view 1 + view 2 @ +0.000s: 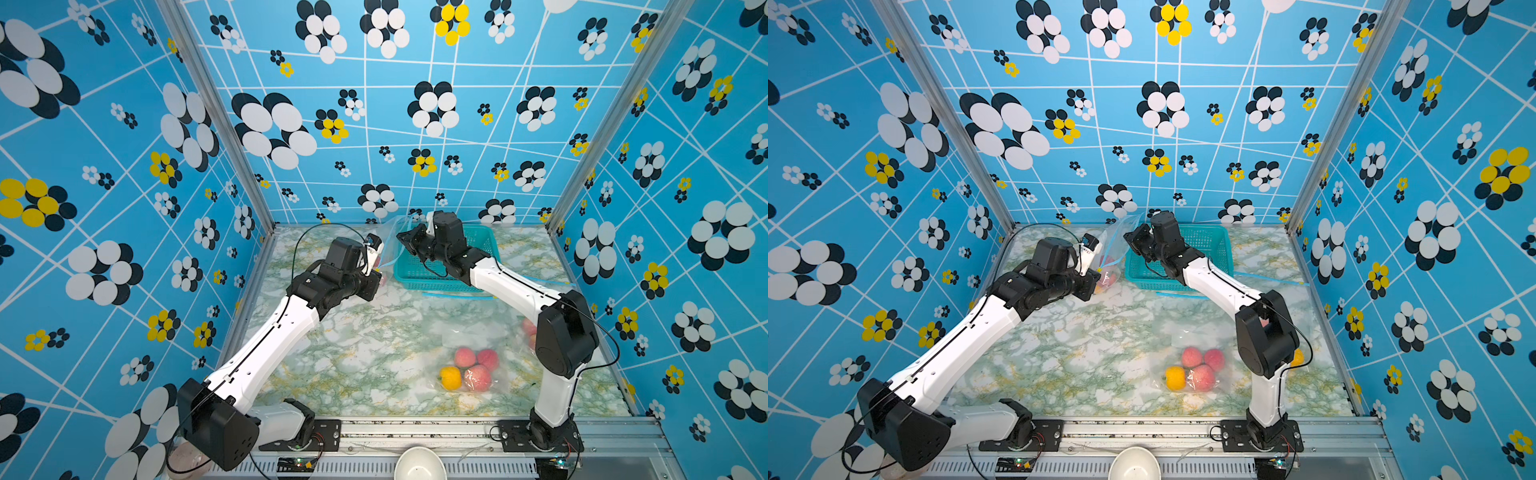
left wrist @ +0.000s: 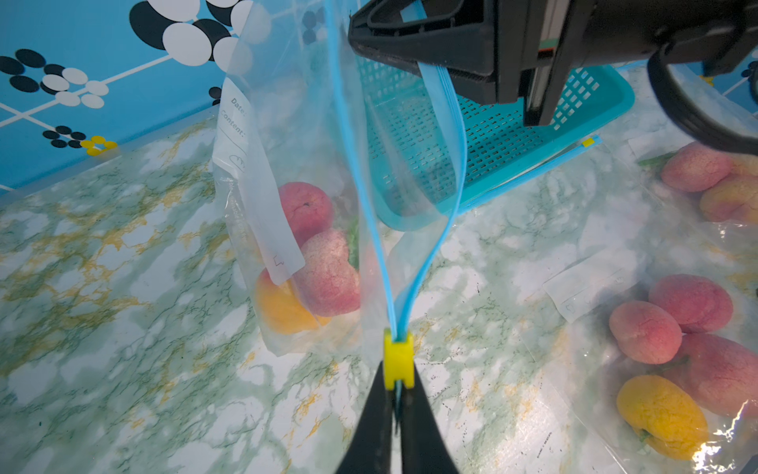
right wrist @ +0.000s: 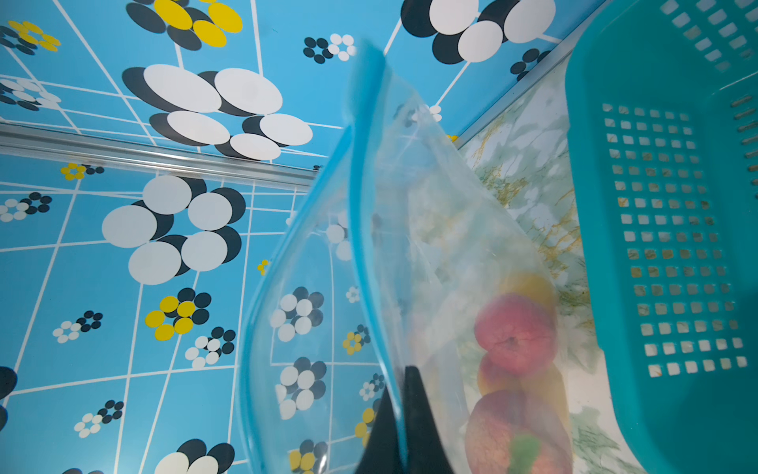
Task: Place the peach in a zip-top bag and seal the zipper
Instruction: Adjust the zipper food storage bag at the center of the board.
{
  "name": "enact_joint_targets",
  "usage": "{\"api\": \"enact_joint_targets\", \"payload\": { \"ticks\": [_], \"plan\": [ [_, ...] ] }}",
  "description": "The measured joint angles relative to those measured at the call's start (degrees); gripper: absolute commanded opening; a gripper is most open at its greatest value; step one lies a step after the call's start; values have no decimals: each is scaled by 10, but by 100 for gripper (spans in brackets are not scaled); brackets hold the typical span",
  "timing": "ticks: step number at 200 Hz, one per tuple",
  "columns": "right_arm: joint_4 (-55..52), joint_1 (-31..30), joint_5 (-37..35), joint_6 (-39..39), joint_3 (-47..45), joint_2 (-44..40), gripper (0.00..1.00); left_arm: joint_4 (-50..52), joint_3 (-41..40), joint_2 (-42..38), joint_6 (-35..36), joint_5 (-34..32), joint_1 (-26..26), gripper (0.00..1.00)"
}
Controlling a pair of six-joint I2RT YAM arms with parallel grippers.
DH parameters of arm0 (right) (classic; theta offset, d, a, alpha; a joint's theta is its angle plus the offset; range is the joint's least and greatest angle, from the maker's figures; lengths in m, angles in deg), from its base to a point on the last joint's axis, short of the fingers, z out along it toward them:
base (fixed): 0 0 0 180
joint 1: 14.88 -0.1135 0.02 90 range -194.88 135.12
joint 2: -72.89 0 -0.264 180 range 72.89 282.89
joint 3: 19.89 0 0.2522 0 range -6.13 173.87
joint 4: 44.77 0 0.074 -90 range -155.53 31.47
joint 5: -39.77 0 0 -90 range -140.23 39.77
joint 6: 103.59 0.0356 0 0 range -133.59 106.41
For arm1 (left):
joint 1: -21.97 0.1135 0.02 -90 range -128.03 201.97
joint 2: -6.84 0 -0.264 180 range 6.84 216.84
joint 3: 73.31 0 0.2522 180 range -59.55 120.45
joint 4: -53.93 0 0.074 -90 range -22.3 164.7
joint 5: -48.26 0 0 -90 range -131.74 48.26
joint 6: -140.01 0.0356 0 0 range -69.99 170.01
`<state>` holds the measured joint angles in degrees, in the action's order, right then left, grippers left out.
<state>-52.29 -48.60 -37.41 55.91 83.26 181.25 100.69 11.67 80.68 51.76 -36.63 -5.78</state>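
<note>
**1. Peaches** (image 2: 328, 273): two pink ones with a yellow fruit (image 2: 283, 305), heaped together at the bottom of the zip-top bag (image 2: 287, 135). They show through the clear film in both wrist views.

**2. Zip-top bag:** clear, with a white label panel (image 2: 262, 197) on one face. I hold it upright between my two grippers at the far side of the table, just beside the basket. I cannot tell whether its bottom rests on the table.

**3. Zipper track** (image 2: 371, 197): blue. The two lips are parted in a long open loop and meet only at the yellow slider (image 2: 398, 357), which sits at my left end.

**4. Left gripper** (image 2: 397, 394): jaws closed, pinching the track with my fingertips up against the slider.

**5. Right gripper** (image 3: 397, 404): jaws closed on the opposite end of the same track, with the blue strip running between my fingers.

**6. Basket** (image 1: 478, 249): teal and perforated, standing at the far edge of the table under my right forearm.

**7. Spare track** (image 2: 533, 168): blue, with a yellow end piece, lying flat along the basket's near side.

**8. Filled bag** (image 1: 473, 370): lying flat near the front, holding three pink fruits and one yellow.

**9. Second filled bag** (image 1: 528, 328): partly hidden behind my right elbow.

**10. Table** (image 1: 353, 353): white marbling veined in green and yellow.

**11. White bowl** (image 1: 417, 463): at the front rail, cut off by the lower edge in both top views.
</note>
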Motion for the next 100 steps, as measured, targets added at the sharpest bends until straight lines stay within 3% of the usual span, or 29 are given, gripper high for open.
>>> {"api": "enact_joint_targets", "payload": {
  "ticks": [42,76,100],
  "plan": [
    [0,0,1,-1,0,0,0,9,19,0,5,1,0,0],
    [-7,0,19,-19,15,2,28,42,61,0,18,4,-1,0],
    [-31,0,29,-80,45,-3,42,70,96,-6,36,5,-8,0]
  ]
}}
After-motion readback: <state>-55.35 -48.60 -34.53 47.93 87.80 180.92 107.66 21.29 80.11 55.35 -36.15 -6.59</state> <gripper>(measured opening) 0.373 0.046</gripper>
